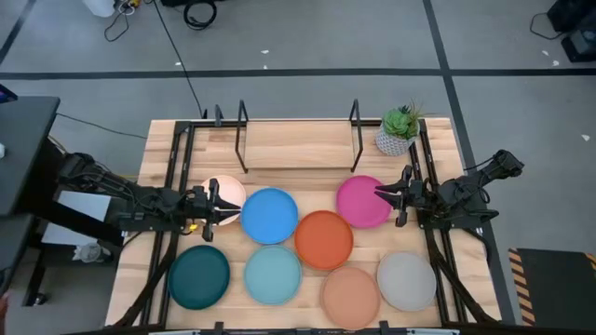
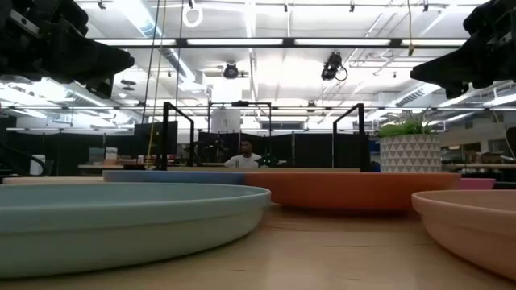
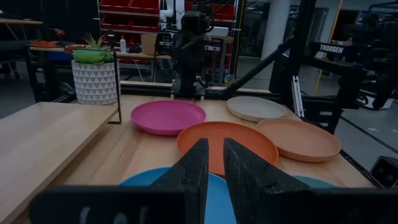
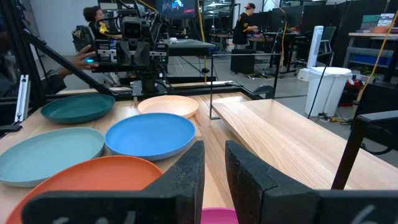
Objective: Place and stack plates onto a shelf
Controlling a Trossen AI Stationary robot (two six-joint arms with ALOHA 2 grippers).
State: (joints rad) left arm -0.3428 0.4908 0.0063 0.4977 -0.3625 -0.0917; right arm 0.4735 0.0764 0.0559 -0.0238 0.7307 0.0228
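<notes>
Eight round plates lie flat on the wooden table: cream-pink (image 1: 229, 190), blue (image 1: 269, 215), magenta (image 1: 359, 201), orange (image 1: 323, 239), dark teal (image 1: 198, 276), light blue (image 1: 273, 274), peach (image 1: 350, 296) and grey (image 1: 406, 280). The shelf (image 1: 298, 147), a light board with black metal loops, stands bare at the far edge. My left gripper (image 1: 233, 207) hovers over the cream-pink plate, pointing at the blue one. My right gripper (image 1: 382, 193) hovers at the magenta plate's right rim. On both grippers (image 3: 216, 155) (image 4: 214, 158) the fingers stand close together and hold nothing.
A small potted plant (image 1: 400, 130) stands at the shelf's right end, just beyond the right gripper. Black frame rails run along the table's left side (image 1: 177, 177) and right side (image 1: 430, 186). People show in the room behind the table (image 4: 93, 15).
</notes>
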